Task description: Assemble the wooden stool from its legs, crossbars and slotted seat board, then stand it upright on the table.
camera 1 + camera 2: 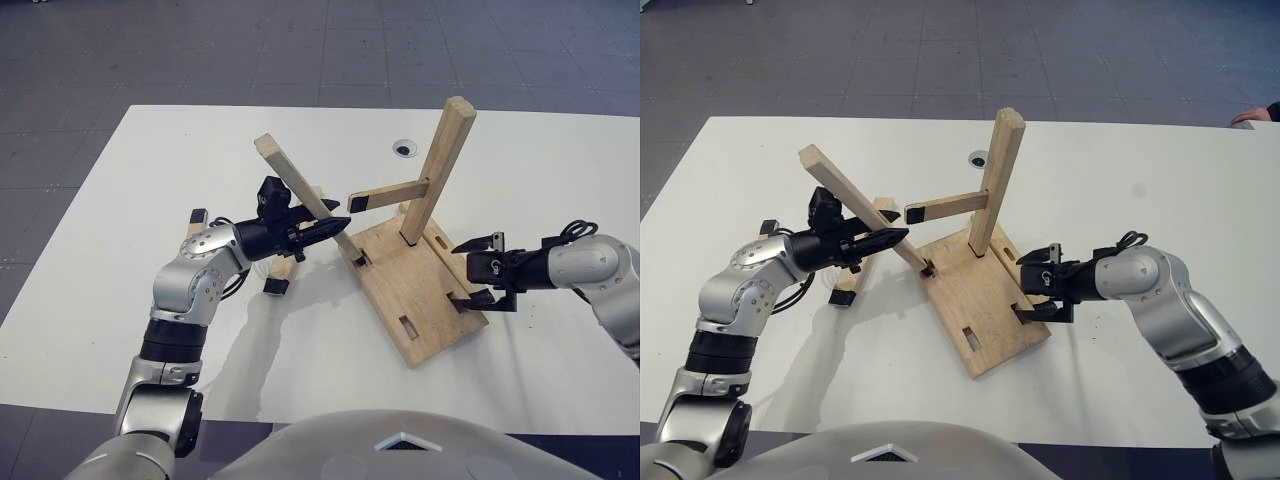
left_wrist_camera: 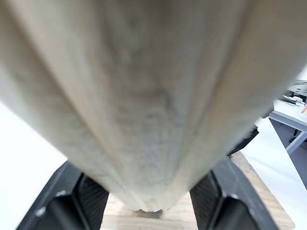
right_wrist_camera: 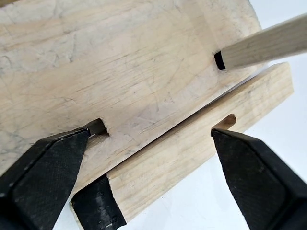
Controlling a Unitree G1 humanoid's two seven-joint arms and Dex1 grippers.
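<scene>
Left pincer (image 1: 325, 228) is closed on the pale slanted wooden leg (image 1: 290, 170), likely steering its foot into the flat slotted wooden seat board (image 1: 415, 295) on the white table (image 1: 150, 180), from nine o'clock. Right pincer (image 1: 468, 272), at three o'clock, gapes wide astride the board's edge, gripping nothing, probably to steady it.

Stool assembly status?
Done: one leg stands upright in the seat board, a crossbar plugged into it. In hand: left gripper, jaws shut on a second leg, tilted, lower end at a slot; right gripper open, straddling the board's edge. Left: an empty slot, loose pieces, standing it up.
</scene>
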